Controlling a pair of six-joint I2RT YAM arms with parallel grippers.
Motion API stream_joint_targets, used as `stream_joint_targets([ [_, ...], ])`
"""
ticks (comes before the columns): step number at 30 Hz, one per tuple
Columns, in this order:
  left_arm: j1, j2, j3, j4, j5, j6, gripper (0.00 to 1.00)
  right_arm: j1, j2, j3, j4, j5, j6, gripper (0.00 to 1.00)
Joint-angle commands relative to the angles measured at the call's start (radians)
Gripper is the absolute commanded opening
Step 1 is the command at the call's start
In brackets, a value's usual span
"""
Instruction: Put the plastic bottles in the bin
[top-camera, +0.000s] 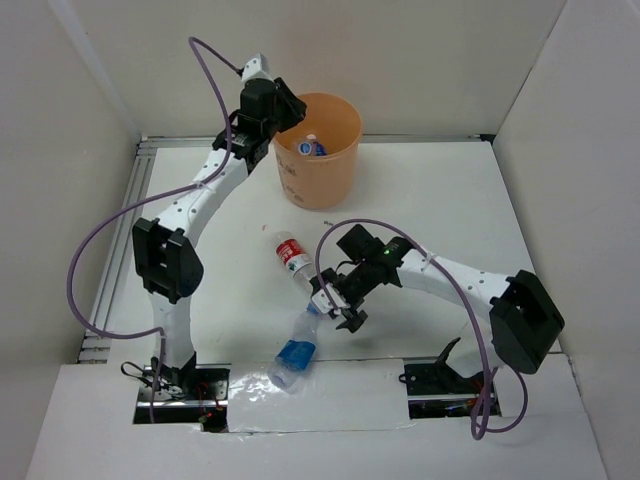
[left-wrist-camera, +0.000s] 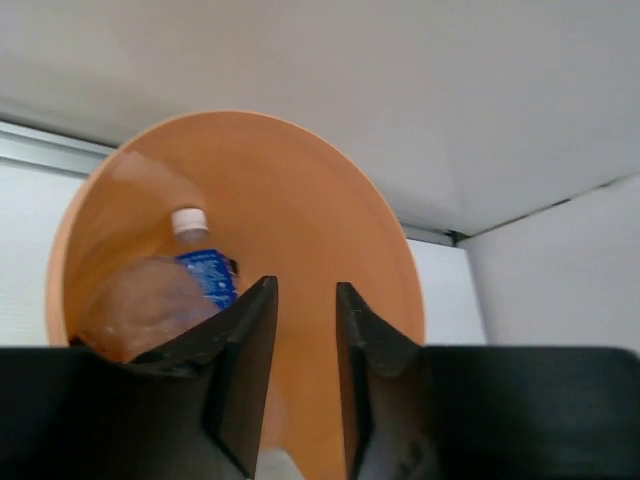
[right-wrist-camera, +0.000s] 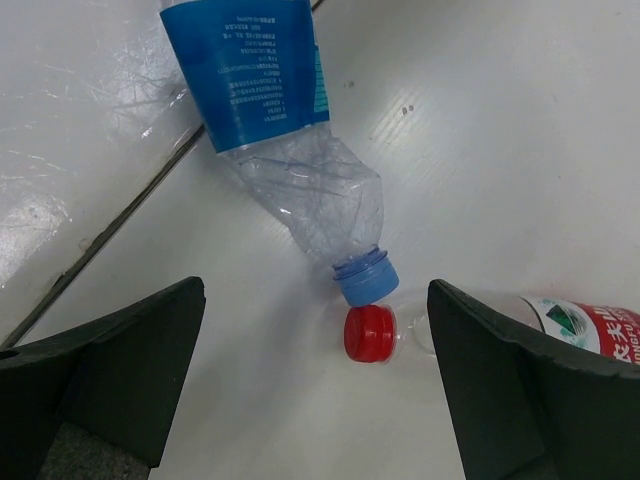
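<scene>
The orange bin (top-camera: 322, 172) stands at the back centre. In it lies a clear bottle with a blue label and a white cap (top-camera: 311, 147), also seen in the left wrist view (left-wrist-camera: 203, 270). My left gripper (top-camera: 294, 110) hangs over the bin's left rim (left-wrist-camera: 250, 120), its jaws a narrow gap apart and empty (left-wrist-camera: 305, 288). A red-label bottle (top-camera: 291, 254) and a crushed blue-label bottle (top-camera: 296, 352) lie on the table, their caps touching. My right gripper (top-camera: 338, 310) is wide open above the blue cap (right-wrist-camera: 366, 281) and the red cap (right-wrist-camera: 368, 333), touching neither.
White walls close in the table on three sides. An aluminium rail (top-camera: 118, 240) runs along the left edge. A glossy white sheet (top-camera: 340, 395) covers the front edge between the arm bases, its seam under the blue-label bottle (right-wrist-camera: 250, 70).
</scene>
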Motion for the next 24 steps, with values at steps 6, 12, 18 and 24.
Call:
stream_joint_targets([
  [6, 0.027, -0.237, -0.164, 0.152, 0.156, -0.035, 0.82, 0.036, -0.026, 0.019, 0.013, 0.032, -0.022, 0.99],
  [12, -0.016, -0.633, -0.544, 0.05, 0.005, 0.192, 0.94, 0.086, 0.042, 0.008, 0.047, 0.043, -0.102, 0.99],
  [18, -0.016, -0.925, -0.936, -0.126, -0.063, 0.093, 0.94, 0.198, 0.181, -0.003, 0.213, 0.154, -0.102, 0.99],
  [24, -0.035, -1.125, -1.129, -0.182, -0.063, -0.003, 0.94, 0.217, 0.318, 0.051, 0.268, 0.246, -0.087, 0.86],
])
